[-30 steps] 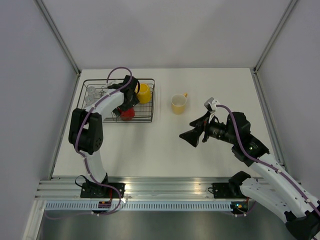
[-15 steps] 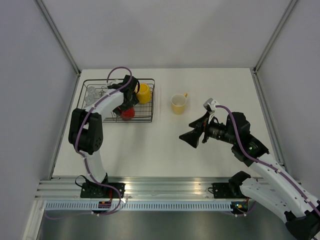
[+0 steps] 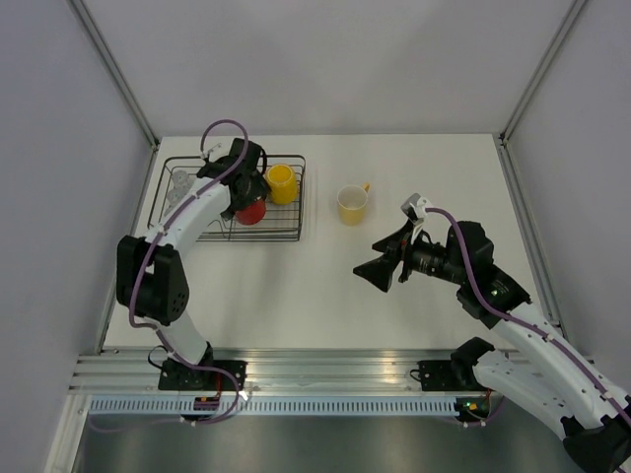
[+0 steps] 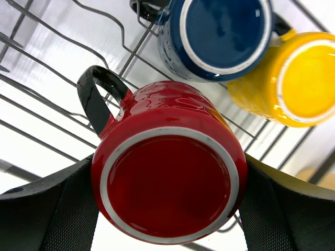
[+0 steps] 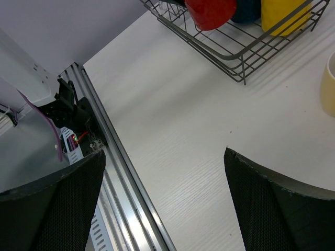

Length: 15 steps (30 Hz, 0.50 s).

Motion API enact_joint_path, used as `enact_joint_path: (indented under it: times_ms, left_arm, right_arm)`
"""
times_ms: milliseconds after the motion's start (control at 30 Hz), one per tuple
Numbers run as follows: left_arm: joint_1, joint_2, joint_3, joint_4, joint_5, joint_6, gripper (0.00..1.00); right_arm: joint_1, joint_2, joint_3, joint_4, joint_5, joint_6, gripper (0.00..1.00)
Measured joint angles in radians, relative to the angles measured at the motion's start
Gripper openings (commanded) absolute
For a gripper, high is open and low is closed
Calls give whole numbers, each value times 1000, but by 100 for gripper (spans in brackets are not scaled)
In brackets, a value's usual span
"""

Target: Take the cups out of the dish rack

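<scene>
- One cup is in hand: my left gripper is clenched on the glossy red mug with a black handle, a finger against each side of it. It hangs over the near right part of the black wire dish rack, which sits far left on the table.
- From the right wrist view the red mug seems to hang clear of the rack floor, though I cannot be sure.
- Just beyond it in the rack are a dark blue mug and a bright yellow mug. Clear glass tumblers sit in the far left corner.
- A pale cream-yellow mug stands out on the table, right of the rack.
- I judge this as the repositioning step. Next I need to set the mug down in the rack without snagging its handle on the wavy wires, then let it go.
- My right gripper hangs released and empty, right of centre.
- The surface is a matte white tabletop with faint grain. Pale grey wall panels enclose three sides, and an aluminium rail runs along the near edge.
</scene>
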Motion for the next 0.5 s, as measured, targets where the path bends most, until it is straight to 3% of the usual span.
enact_joint_path:
  times_ms: [267, 500]
  left_arm:
    - [1, -145, 0, 11, 89, 76, 2]
    - [-11, -375, -72, 173, 343, 167, 2]
  right_arm:
    - [0, -8, 0, 8, 8, 6, 98]
    - [0, -9, -29, 162, 27, 126, 98]
